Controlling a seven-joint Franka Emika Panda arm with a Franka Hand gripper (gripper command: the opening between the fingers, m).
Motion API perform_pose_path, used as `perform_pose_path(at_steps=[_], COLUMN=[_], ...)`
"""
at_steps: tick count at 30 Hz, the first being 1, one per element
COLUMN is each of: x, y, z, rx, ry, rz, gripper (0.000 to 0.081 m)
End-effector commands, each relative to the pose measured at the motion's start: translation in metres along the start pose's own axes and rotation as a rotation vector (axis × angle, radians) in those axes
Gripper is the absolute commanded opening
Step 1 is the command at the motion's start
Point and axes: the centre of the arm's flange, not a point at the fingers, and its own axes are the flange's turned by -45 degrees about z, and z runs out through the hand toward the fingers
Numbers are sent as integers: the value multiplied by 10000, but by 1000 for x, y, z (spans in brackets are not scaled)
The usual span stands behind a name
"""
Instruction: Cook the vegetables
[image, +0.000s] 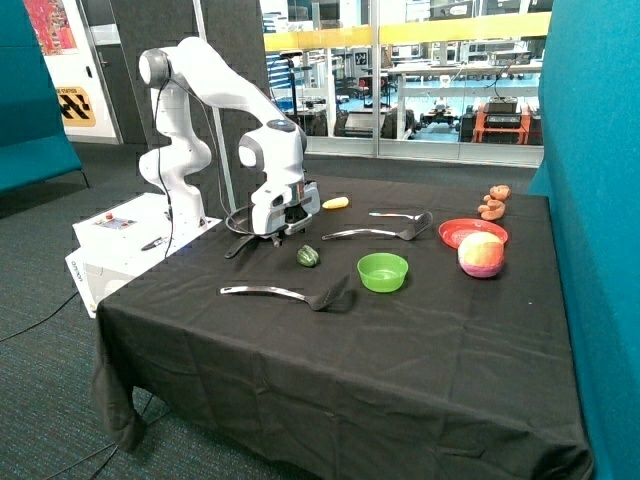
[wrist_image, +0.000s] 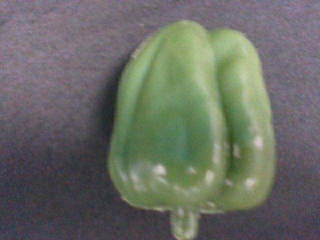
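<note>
The dark green toy pepper (image: 307, 256) lies on the black tablecloth, between the pan and the green bowl. It fills the wrist view (wrist_image: 192, 125), lying on its side on the cloth with its stem showing. The yellow oblong vegetable (image: 336, 203) lies on the cloth further back, beyond the arm. My gripper (image: 283, 235) hangs low over the table, right beside the green pepper and in front of the dark pan (image: 243, 220), which it partly hides. Nothing shows inside the pan.
A green bowl (image: 383, 271) stands near the pepper. Three dark spatulas (image: 290, 294) (image: 380, 233) (image: 400, 214) lie on the cloth. A red plate (image: 472, 232), a pink-and-yellow fruit (image: 481, 254) and small brown pieces (image: 493, 202) are at the far side.
</note>
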Motion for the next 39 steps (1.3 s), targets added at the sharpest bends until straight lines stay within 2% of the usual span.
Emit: perform_pose_path(at_steps=[1, 12, 31, 39], x=[12, 18, 28, 26], y=[-16, -14, -22, -27], z=[2, 11, 31, 40], rx=[-24, -24, -24, -24], ry=[3, 4, 4, 3], rz=[-286, -32, -38, -73], gripper=[742, 733, 715, 699])
